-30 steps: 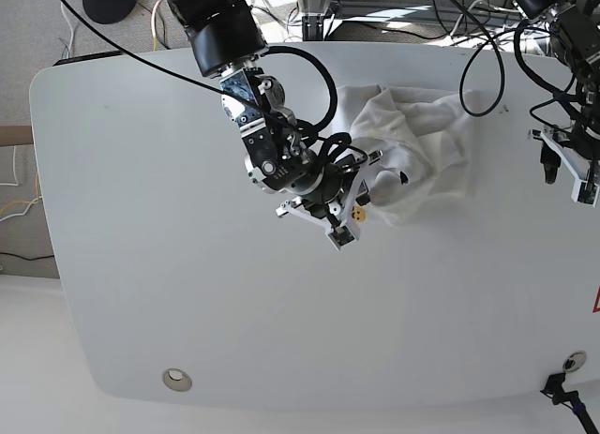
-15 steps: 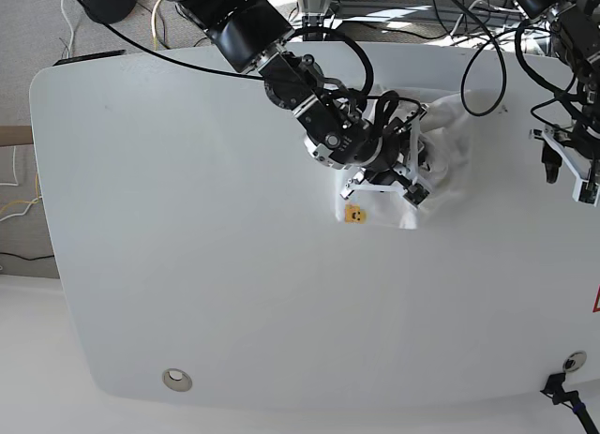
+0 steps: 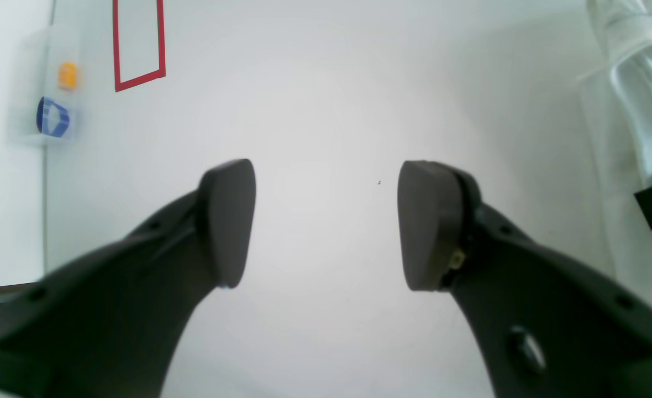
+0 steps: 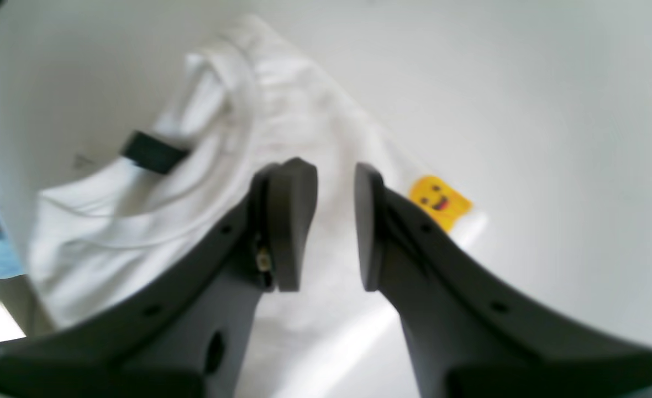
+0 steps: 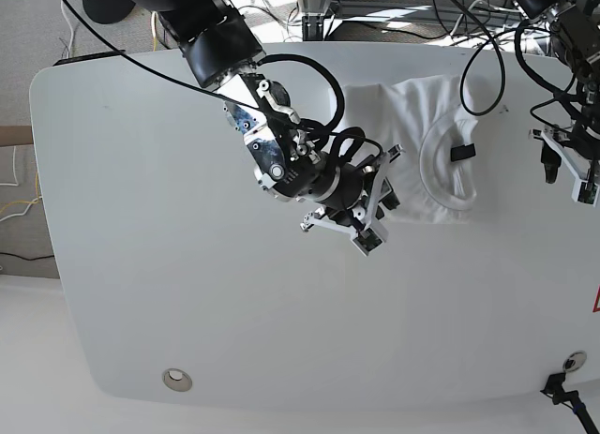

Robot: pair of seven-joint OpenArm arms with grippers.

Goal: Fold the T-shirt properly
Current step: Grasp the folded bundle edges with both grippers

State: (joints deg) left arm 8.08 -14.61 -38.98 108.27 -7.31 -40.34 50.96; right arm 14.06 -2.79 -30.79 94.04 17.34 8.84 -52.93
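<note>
Hovering above the white cloth, the right hand (image 4: 329, 221) is seen with its fingers (image 4: 290, 221) set close together but with a clear gap between them, and nothing is grasped in that gap. In the base view this hand (image 5: 370, 214) is placed just beside the left edge of the T-shirt (image 5: 427, 153), near its lower corner. Below it, in the right wrist view, the T-shirt (image 4: 282, 138) is spread on the tabletop (image 4: 552, 110), with the black neck label (image 4: 152, 152) by the collar and the small yellow patch (image 4: 439, 202) at an edge close to the fingertips. The left hand (image 3: 326, 221) is held wide apart and empty over bare tabletop, and only a strip of the shirt (image 3: 635, 110) is seen at the right border of its view, so the garment is near it but not touched. In the base view the left hand (image 5: 567, 167) is placed well apart from the shirt, over the tabletop at the right edge of the picture (image 5: 187, 293). As for progress, the shirt is laid in a compact, partly flattened shape with the collar turned up, but the edges are uneven and no neat fold can be confirmed. It is judged that most of the folding is done.
</note>
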